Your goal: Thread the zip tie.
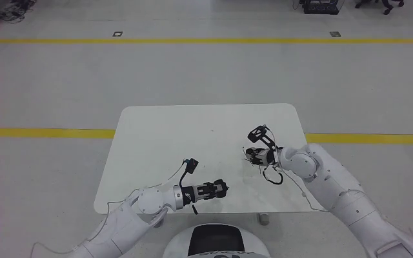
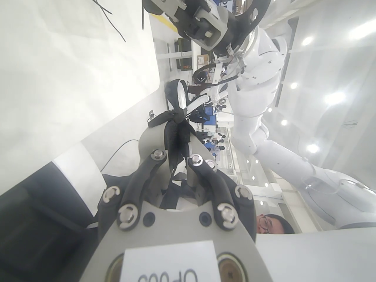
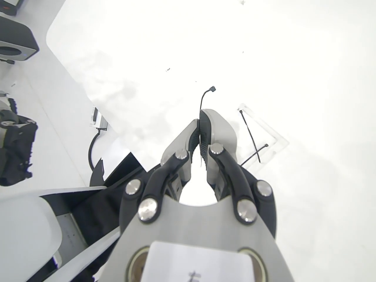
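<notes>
Right gripper (image 3: 200,118) clamped on black zip tie (image 3: 202,98) above white table (image 3: 264,45), left gripper (image 2: 176,132) jaws together, two crossed zip ties (image 3: 250,134) nearby.

A white table (image 1: 193,129) with rounded corners stands on a pale grey floor. One yellow floor line (image 1: 58,133) runs out from behind the table on both sides. A second yellow line (image 1: 193,40) lies well beyond the table's far edge, with two small floor plates (image 1: 117,33) just past it. Dark equipment (image 1: 322,6) stands farther off still. A clear plastic tray (image 3: 279,136) lies on the table. A small grey box (image 3: 98,120) with a black cable (image 3: 91,151) sits on the floor just beside the table's edge.
</notes>
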Controlling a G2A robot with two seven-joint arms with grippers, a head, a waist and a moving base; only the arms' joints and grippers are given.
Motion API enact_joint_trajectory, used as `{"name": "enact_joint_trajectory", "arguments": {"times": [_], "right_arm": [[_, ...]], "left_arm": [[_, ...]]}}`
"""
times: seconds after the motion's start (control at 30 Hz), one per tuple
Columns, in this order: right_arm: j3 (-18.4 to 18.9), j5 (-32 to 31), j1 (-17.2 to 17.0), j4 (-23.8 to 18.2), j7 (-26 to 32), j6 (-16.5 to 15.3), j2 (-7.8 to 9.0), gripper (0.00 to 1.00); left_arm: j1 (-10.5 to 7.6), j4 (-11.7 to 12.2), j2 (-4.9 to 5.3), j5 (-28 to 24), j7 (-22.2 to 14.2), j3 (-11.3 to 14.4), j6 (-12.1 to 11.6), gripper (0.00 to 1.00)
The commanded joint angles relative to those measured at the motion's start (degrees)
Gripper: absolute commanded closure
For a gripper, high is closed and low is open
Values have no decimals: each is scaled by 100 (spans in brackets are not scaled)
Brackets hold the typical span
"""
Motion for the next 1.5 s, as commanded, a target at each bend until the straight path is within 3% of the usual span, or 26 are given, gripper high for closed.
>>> {"name": "enact_joint_trajectory", "arguments": {"times": [0.0, 0.07, 0.2, 0.33, 0.47, 0.63, 0.73, 1.1, 1.17, 1.23, 1.37, 1.47], "right_arm": [[0, 1, 0, 0, 0, 0, 0, 100], [4, 9, -28, 0, -89, 8, -4, 100], [246, 404, -389, -211, -1277, 0, -2, 100], [581, 495, -1081, -676, -2739, 0, 91, 100], [686, 727, -1755, -1186, -3871, 0, 194, 100], [607, 710, -2177, -1406, -4731, 0, 326, 100], [437, 855, -2233, -1482, -4945, 0, 378, 100], [437, 855, -2233, -1482, -4945, 0, 378, 100], [434, 914, -2250, -1501, -4983, 0, 369, 100], [401, 969, -2322, -1635, -5159, 0, 349, 100], [254, 521, -2611, -1815, -5921, 0, 366, 100], [93, 217, -2735, -1759, -6301, 0, 397, 100]], "left_arm": [[0, 0, 0, 0, 0, 0, 0, 100], [0, 0, 0, 0, 0, 0, 0, 100], [0, 0, 0, 0, 0, 0, 0, 100], [0, 0, 0, 0, 0, 0, 0, 100], [0, 0, 0, 0, 0, 0, 0, 100], [0, 0, 0, 0, 0, 0, 0, 100], [0, 0, 0, 0, 0, 0, 0, 100], [0, 0, 0, 0, 0, 0, 0, 100], [-23, -65, -8, 102, 87, 37, 187, 100], [-49, -208, 2, 362, 237, 51, 620, 100], [127, -1015, 59, 934, 662, 55, 1710, 100], [328, -1495, 108, 1186, 971, 0, 2325, 100]]}}
